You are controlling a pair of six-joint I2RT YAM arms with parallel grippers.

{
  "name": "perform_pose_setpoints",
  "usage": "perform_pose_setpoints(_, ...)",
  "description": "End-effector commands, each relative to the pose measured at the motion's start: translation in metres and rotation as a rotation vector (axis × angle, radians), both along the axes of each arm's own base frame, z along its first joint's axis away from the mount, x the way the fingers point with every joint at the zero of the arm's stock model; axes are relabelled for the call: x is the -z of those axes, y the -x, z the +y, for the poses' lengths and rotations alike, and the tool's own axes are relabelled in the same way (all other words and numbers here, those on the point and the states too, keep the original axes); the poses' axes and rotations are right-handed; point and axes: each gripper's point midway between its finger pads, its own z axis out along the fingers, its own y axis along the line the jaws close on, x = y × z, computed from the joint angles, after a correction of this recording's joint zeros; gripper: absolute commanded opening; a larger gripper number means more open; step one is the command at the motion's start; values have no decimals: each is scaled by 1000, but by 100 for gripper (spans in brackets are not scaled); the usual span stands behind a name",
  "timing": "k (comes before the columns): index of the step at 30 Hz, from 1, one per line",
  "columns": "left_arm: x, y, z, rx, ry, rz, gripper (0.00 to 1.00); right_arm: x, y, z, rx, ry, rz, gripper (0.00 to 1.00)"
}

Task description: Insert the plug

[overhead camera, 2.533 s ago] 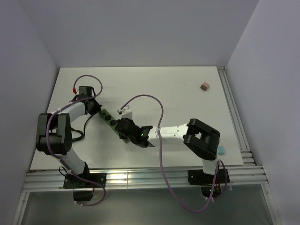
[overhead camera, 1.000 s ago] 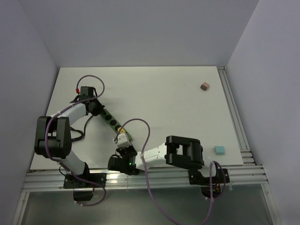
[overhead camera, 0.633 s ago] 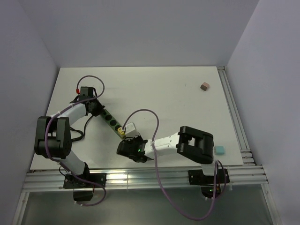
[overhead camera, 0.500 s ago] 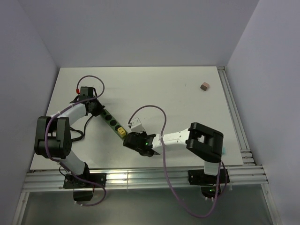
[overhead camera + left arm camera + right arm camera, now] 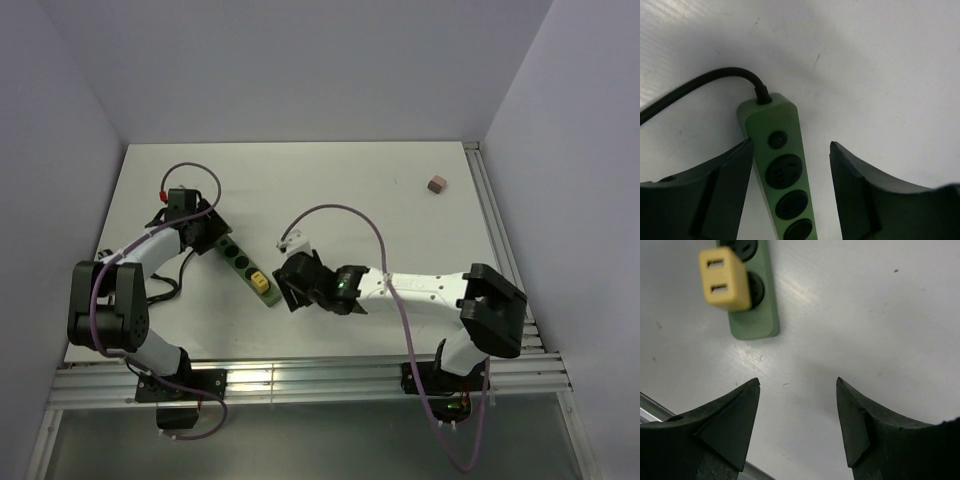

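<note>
The yellow plug [image 5: 724,278] sits in the end socket of the green power strip [image 5: 238,262] on the table [image 5: 400,200], so the job looks done. The right gripper [image 5: 798,390] hangs spread and empty near that end. The left gripper [image 5: 790,148] straddles the cord end, unclamped. The prongs are hidden, so I can't tell whether the plug is fully seated.

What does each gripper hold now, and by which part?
Nothing is held. The right gripper is open near the yellow plug, which sits in the green power strip. The left gripper straddles the strip's cord end, open, not clamped.
</note>
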Motion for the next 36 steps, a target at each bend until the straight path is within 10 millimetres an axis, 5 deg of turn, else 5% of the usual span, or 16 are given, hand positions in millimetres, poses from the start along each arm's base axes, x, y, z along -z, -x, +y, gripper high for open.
perform_pose_setpoints(1,-17,10,0,-9,4,-28,69,-42,-35,-22,149,-117,27,70)
perform_pose_setpoints(2,-25,9,0,-7,8,-49,82,-50,-39,-30,171,-132,20,70)
perform_pose_setpoints(7,-53,9,1,-2,0,-103,100,-69,-82,-88,374,-185,43,73)
perform_pose_setpoints(9,-73,9,0,-2,6,-144,99,-75,-97,-117,476,-221,63,88)
perform_pose_setpoints(13,-109,18,-4,8,27,-212,99,-83,-126,-204,782,-249,59,92)
perform_pose_setpoints(14,-121,24,-8,19,37,-242,100,-83,-127,-237,884,-227,57,92)
perform_pose_setpoints(18,-142,41,-31,77,77,-309,99,-71,-118,-290,1057,-223,137,94)
perform_pose_setpoints(24,-147,66,-73,224,188,-310,99,-53,-144,-332,1148,-291,189,91)
perform_pose_setpoints(25,-148,68,-77,241,188,-313,100,-64,-161,-336,1149,-298,143,91)
perform_pose_setpoints(27,-152,75,-88,283,186,-331,99,-55,-187,-351,1194,-217,118,92)
perform_pose_setpoints(28,-156,78,-96,311,190,-350,99,-76,-211,-357,1202,-219,56,92)
perform_pose_setpoints(30,-161,85,-101,341,198,-378,98,-60,-238,-364,1197,-152,60,93)
perform_pose_setpoints(31,-167,88,-106,361,209,-405,98,-75,-257,-368,1200,-154,7,94)
perform_pose_setpoints(33,-169,95,-112,395,240,-417,97,-55,-277,-375,1204,-85,24,95)
perform_pose_setpoints(34,-175,97,-114,405,251,-441,97,-68,-294,-380,1216,-78,-18,95)
perform_pose_setpoints(36,-177,100,-118,424,267,-455,96,-40,-305,-400,1246,10,35,95)
